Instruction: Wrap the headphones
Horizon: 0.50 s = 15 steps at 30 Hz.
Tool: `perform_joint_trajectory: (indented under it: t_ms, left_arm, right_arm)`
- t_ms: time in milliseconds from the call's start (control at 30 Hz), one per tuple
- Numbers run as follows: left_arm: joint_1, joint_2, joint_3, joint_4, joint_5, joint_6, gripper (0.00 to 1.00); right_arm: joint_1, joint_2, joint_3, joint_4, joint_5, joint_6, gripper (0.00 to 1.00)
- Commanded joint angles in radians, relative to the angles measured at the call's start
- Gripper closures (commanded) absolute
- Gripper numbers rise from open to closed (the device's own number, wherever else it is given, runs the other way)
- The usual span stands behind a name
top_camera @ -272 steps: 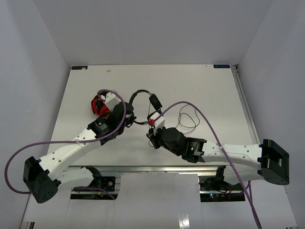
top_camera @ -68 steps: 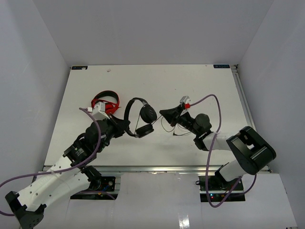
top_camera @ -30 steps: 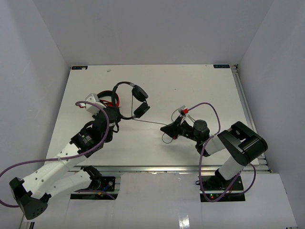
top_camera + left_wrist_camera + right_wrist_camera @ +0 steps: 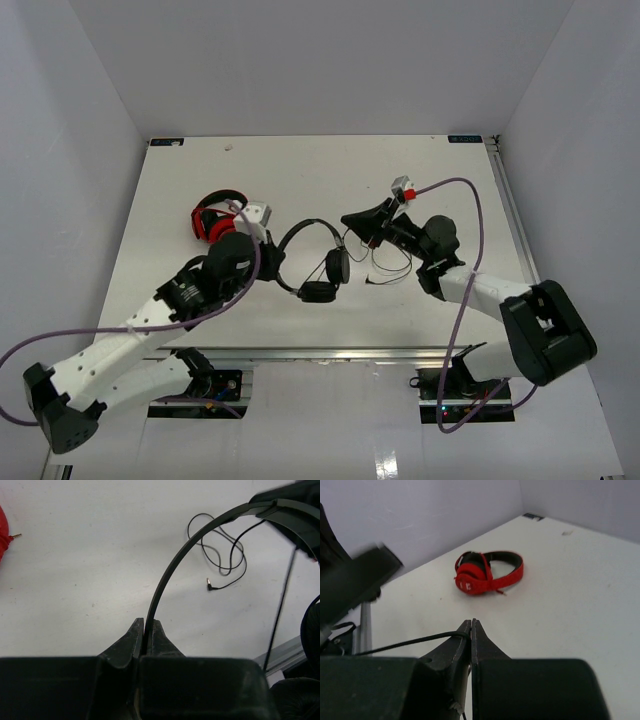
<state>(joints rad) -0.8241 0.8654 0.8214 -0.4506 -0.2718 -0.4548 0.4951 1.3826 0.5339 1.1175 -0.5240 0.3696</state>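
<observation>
The headphones (image 4: 322,268) hang at mid-table, thin black headband (image 4: 300,226) arching over two round earcups. My left gripper (image 4: 273,262) is shut on the headband's left end; in the left wrist view the band (image 4: 172,575) rises from between the closed jaws (image 4: 146,629). My right gripper (image 4: 348,218) sits just right of the headband, shut on the thin cable (image 4: 410,642), which runs left from its tips (image 4: 471,624). The rest of the cable (image 4: 385,266) lies in loose loops on the table, plug end (image 4: 209,584) free.
Red-and-black headphones (image 4: 214,216) lie on the table behind my left arm, also seen ahead of the right gripper (image 4: 487,572). White walls close in three sides. A metal rail (image 4: 330,352) runs along the near table edge.
The left gripper still holds the headphones and has moved only a little nearer. The right gripper has moved farther back with the cable, ending close to the headband.
</observation>
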Motion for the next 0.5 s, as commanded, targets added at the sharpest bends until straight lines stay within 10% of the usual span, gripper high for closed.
perform_joint_trajectory:
  t_ms: [0,467]
  left_arm:
    - [-0.085,0.137,0.051,-0.074,-0.082,0.055,1.0]
    - [-0.186,0.291,0.058,0.011,-0.611,0.05,1.0]
  right_arm:
    - [-0.026,-0.122,0.144,-0.418,0.108,-0.153,0.92]
    - [-0.024,-0.118,0.439,-1.005,0.022,-0.259,0.92]
